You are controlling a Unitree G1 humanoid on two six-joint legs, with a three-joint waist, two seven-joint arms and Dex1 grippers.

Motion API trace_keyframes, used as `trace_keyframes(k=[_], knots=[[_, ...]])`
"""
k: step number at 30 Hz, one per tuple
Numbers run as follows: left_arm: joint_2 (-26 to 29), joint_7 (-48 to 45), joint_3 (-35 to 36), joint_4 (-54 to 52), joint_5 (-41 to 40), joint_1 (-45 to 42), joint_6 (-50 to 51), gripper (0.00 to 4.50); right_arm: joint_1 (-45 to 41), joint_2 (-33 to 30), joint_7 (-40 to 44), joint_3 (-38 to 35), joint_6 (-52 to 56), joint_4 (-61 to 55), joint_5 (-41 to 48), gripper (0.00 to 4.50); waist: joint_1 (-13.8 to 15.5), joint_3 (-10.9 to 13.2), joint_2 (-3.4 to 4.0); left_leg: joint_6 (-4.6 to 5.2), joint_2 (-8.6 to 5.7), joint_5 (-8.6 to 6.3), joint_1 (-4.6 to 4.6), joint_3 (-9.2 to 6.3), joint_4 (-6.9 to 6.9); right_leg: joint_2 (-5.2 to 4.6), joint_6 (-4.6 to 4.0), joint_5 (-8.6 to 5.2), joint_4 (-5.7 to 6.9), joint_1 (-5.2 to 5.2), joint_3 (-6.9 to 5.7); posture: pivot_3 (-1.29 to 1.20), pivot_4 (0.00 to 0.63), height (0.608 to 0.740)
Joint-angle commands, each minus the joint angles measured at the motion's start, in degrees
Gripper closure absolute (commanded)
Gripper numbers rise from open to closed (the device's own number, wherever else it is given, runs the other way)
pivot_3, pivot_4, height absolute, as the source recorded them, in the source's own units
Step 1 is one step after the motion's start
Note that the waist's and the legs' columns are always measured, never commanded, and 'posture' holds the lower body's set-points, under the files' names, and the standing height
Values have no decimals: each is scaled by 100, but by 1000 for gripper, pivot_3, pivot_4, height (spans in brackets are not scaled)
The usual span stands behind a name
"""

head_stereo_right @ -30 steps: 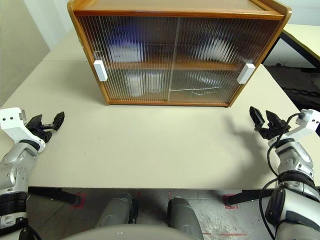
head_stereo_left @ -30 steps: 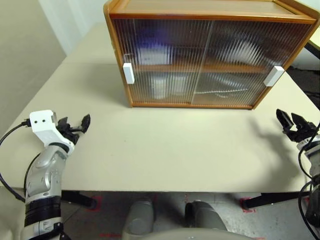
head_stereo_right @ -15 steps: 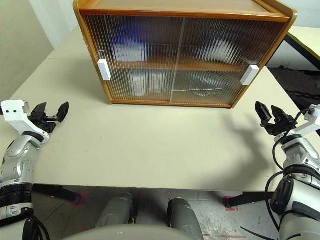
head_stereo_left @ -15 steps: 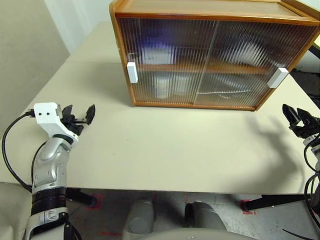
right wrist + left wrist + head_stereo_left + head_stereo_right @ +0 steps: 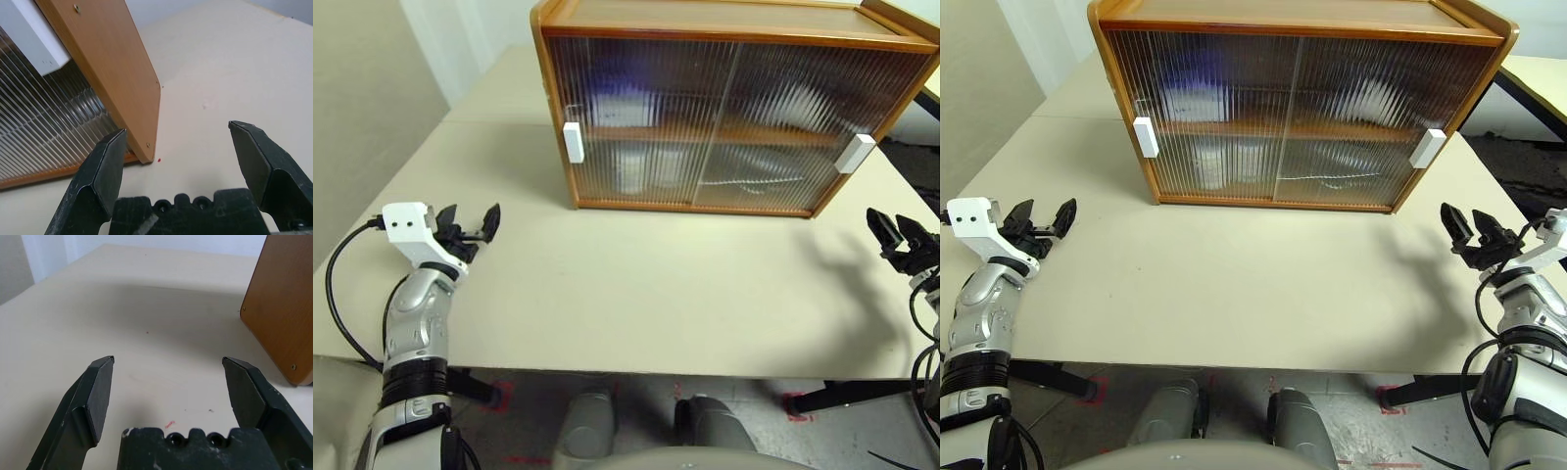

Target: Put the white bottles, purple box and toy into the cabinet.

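Beige table under shut cabinet (both end effectors wide, empty-handed)

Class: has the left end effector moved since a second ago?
Yes. The left end effector has edged slightly forward over the table, toward the cabinet's front edge.

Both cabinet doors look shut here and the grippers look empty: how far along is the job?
Apparently just beginning. Both sliding doors of the cabinet are closed, with blurred pale shapes behind the ribbed panels that I cannot identify. The table holds no bottles, box or toy. The left gripper and right gripper are open and empty.
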Motion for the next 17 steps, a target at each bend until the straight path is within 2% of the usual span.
trace_keyframes(k=[1, 17], knots=[[33, -79, -29, 114, 57, -53, -106, 0, -11, -91, 120, -80, -51, 64, 33, 10, 1, -2, -2, 0, 0, 0, 0, 0, 1, 0, 0, 0, 0, 1, 0, 246, 8, 740], [-111, -121, -199, 307, 82, -410, -128, 0, 64, -215, 184, -192, 4, 33, 55, 10, -19, -20, -4, 0, 1, 0, 2, 2, 21, 2, 3, 8, 6, 8, 2, 215, 18, 740]])
